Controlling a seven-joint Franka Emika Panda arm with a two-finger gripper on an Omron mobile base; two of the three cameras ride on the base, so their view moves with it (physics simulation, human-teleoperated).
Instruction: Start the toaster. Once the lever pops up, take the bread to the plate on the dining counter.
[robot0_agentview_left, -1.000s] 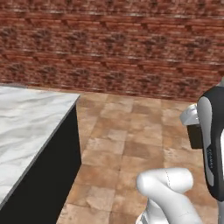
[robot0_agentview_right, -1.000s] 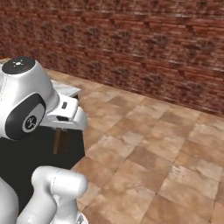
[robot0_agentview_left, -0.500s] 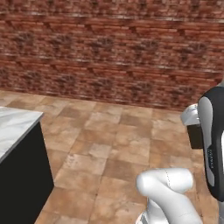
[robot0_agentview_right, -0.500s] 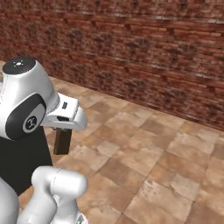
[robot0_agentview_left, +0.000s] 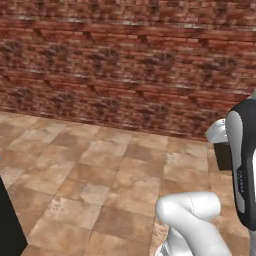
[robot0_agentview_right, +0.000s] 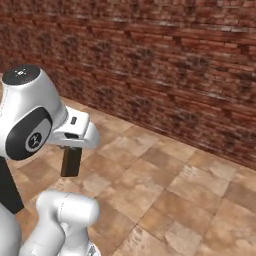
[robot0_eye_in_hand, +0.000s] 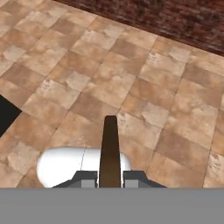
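In your hand view the two-finger gripper (robot0_eye_in_hand: 109, 177) is clenched on the small flat dark-brown square slice of bread (robot0_eye_in_hand: 109, 151), seen edge-on as a thin upright strip rising straight out from between the jaws. Your right base view gives what that camera cannot: the bread's (robot0_agentview_right: 71, 161) broad dark face, hanging below the white hand with tiled floor behind it. Your left base view catches just a dark corner of the slice (robot0_agentview_left: 223, 157) beside the upright white arm link, at the right edge of the picture.

Ahead of the jaws lies open brown stone-tile floor (robot0_eye_in_hand: 131, 83), running up to the red brick wall (robot0_agentview_right: 165, 70) that closes the far side in all three views. Nothing stands on the tiles between the jaws and that wall. To the jaws' left, a black edge (robot0_eye_in_hand: 6, 114) cuts into the hand view, and a black side panel (robot0_agentview_left: 9, 220) shows in the lower left corner of your left base view; whether it belongs to the dining counter cannot be told from here.

No label or writing can be read on the bread, floor or wall.
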